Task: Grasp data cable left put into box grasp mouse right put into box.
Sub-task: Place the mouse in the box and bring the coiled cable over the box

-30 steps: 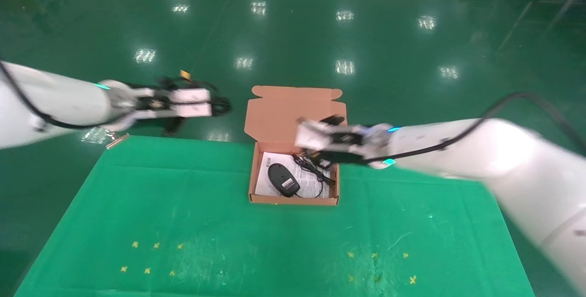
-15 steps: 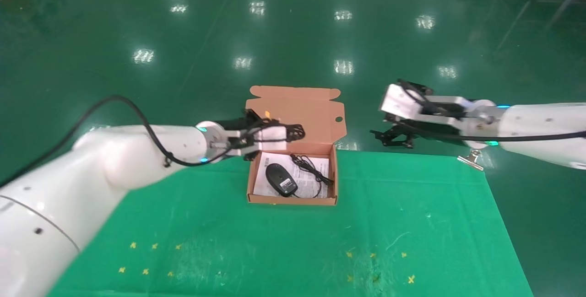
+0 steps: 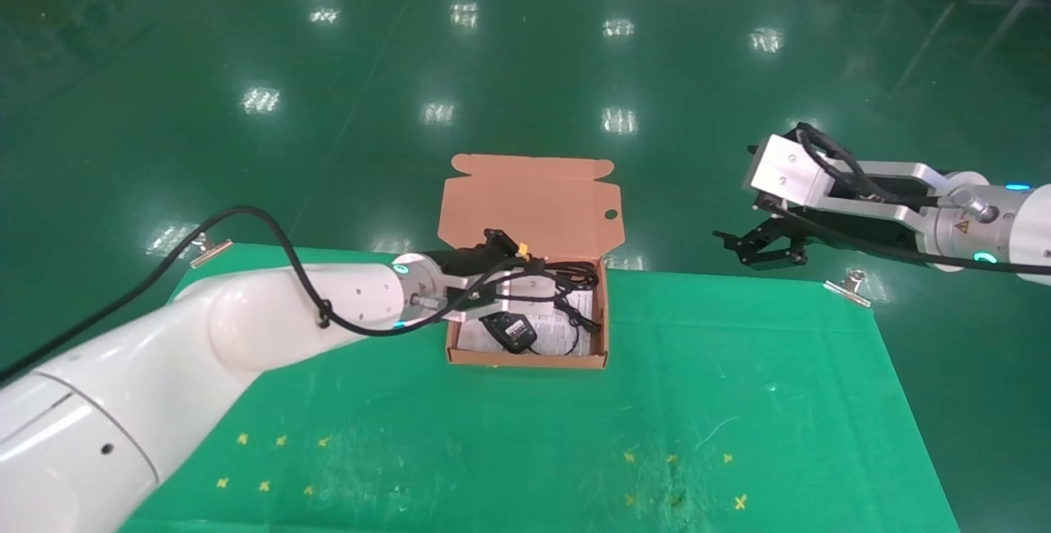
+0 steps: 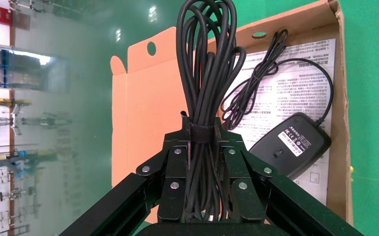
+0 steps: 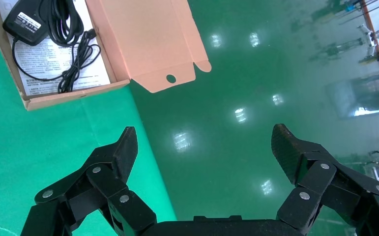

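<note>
The box [image 3: 525, 359] stands at the table's far edge with its lid [image 3: 530, 200] folded back. Inside, the black mouse [image 3: 509, 328] lies upside down on the white sheet, label up, with its thin cord [image 3: 576, 316] bundled beside it. My left gripper [image 3: 530, 272] hovers over the box's back half, shut on the data cable [image 3: 575, 274]. In the left wrist view the fingers [image 4: 177, 147] clamp the strapped coil [image 4: 207, 59], with the mouse [image 4: 290, 145] below. My right gripper [image 3: 759, 245] hangs open and empty past the table's far right edge, its fingertips [image 5: 126, 145] wide apart.
Green cloth covers the table [image 3: 525, 434]. Metal clips hold it at the far corners, one on the right [image 3: 846, 285] and one on the left [image 3: 209, 250]. Yellow cross marks [image 3: 673, 459] dot the front. Glossy green floor lies beyond.
My left arm has swung in from the far left and brought the cable over the open box. My right arm has pulled back from the box to the far right, open.
</note>
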### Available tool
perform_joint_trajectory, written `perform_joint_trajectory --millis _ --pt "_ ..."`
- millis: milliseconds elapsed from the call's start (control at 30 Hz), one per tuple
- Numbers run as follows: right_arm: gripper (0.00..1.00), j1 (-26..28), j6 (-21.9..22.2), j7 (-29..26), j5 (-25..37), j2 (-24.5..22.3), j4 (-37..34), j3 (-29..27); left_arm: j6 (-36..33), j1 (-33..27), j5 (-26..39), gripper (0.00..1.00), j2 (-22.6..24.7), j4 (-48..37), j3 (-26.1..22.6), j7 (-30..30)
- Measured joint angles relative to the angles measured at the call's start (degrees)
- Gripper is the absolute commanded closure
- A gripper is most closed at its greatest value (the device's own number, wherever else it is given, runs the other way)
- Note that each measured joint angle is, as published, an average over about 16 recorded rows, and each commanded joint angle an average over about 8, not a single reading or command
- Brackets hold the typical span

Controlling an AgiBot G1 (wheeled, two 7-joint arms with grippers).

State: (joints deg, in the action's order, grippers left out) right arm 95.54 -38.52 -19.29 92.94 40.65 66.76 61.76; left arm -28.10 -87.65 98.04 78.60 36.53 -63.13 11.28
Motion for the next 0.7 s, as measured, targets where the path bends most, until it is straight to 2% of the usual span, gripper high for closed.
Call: perform_joint_trajectory --millis 33,67,700 --pt "0.0 -0.01 0.03 -0.19 0.13 -0.09 0.19 0.02 0.01 -0.06 -0.46 0.06 0.01 -0.09 -0.19 0.27" --pt "0.0 -0.02 0.06 -0.34 0.24 -0.16 0.34 0.05 0.01 -0.11 -0.83 0.0 0.02 -0.17 -0.36 0.49" --pt "0.0 0.91 0.62 -0.33 0.41 -0.17 0.42 -0.47 1.53 -1.75 -0.68 0.0 -1.07 0.32 -0.05 0.35"
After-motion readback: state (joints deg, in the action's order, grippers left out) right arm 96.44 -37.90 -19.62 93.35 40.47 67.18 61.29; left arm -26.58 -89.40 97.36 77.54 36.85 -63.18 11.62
